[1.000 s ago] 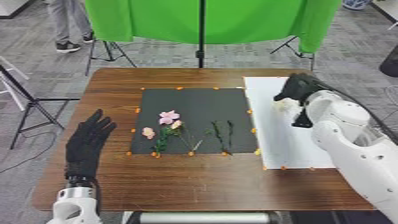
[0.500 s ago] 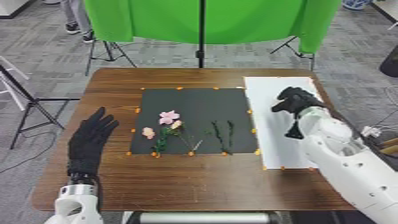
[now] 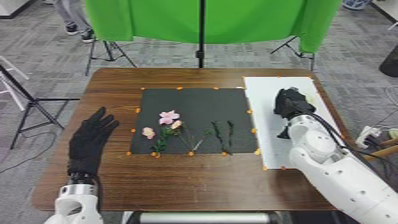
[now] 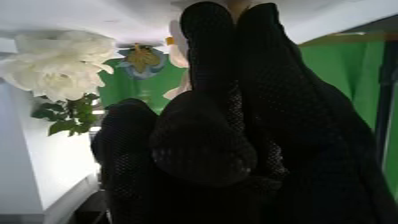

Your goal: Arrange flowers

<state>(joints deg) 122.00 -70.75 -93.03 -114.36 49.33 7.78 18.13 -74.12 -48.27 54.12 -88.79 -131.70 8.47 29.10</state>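
My right hand [image 3: 293, 103] is over the white panel [image 3: 277, 150] in the head view; whether it holds anything is hidden. In the right wrist view my right hand [image 4: 200, 145] has a large white bloom [image 4: 58, 70] with green leaves, a bluish flower [image 4: 142, 61] and pale petals [image 4: 179, 47] around it. On the dark panel [image 3: 191, 97], a pink flower [image 3: 168, 117] lies above a smaller pink bloom [image 3: 148, 132] and a peach bud [image 3: 176, 124], near leafy greenery [image 3: 160, 144]. Two dark green stems [image 3: 230, 135] lie farther right. My left hand [image 3: 87, 142] rests open left of the panel.
Orange tabs [image 3: 253, 130] run along the panels' edges on the wooden table [image 3: 191, 182]. Off its right side are pale items [image 3: 369, 134] near a wooden box [image 3: 387, 150]. Beyond the far edge hang a green cloth [image 3: 160, 25] and its stands.
My right hand has come down to the white panel. A cream bloom seen by that hand a second ago is now hidden under it. The left hand has shifted slightly.
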